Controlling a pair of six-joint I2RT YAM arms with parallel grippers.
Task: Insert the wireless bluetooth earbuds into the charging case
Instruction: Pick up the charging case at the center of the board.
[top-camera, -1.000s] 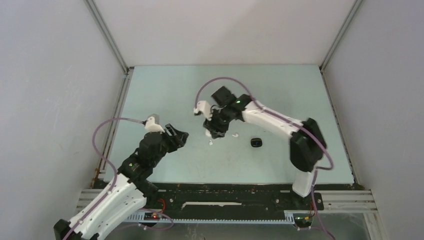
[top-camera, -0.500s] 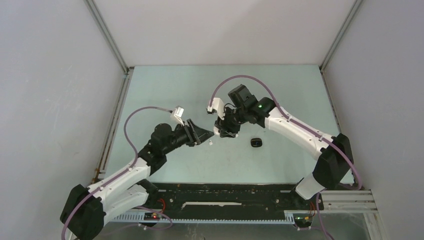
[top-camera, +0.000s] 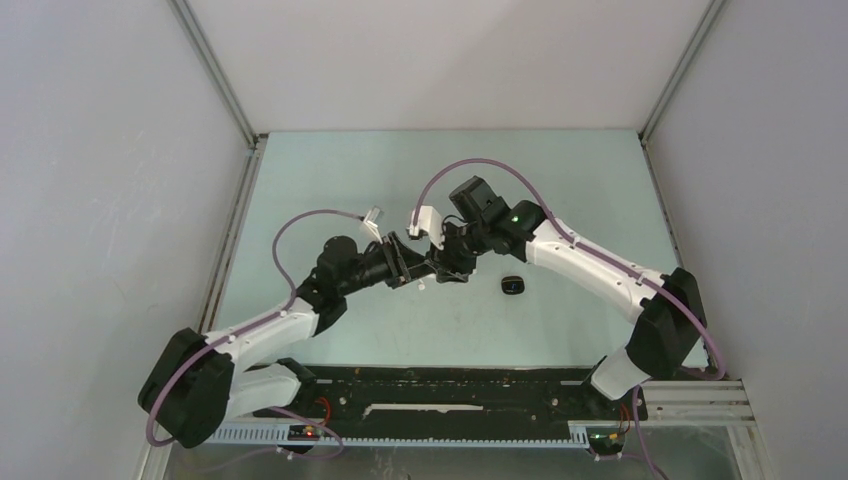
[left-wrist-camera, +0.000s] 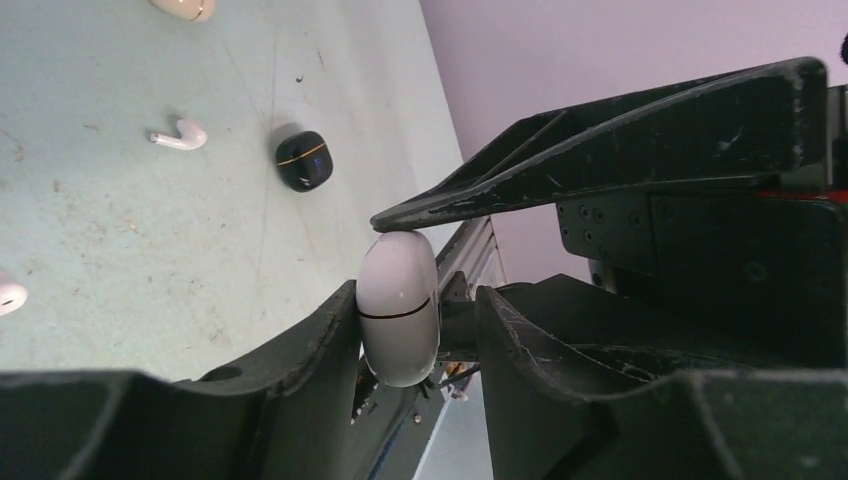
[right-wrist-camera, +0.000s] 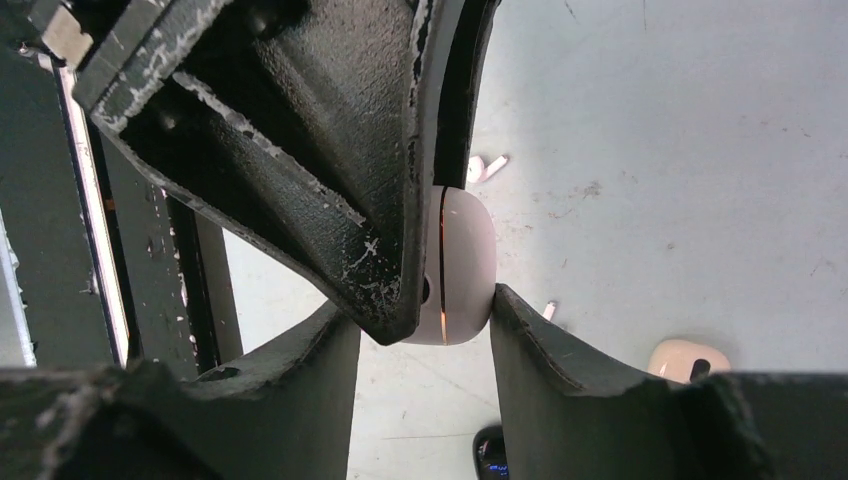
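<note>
Right end effector (top-camera: 440, 268) clamps white charging case (left-wrist-camera: 398, 310).

Charging case (left-wrist-camera: 398, 305) was glossy white with a thin dark seam, second case (left-wrist-camera: 304, 160) black with perhaps a gold line, loose earbud (left-wrist-camera: 180, 135) white, table (left-wrist-camera: 100, 250) pale green with dark specks.

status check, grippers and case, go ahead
Right gripper shut on white case. Left gripper open around it, one finger touching. Earbud loose on table. Nothing in the way.
</note>
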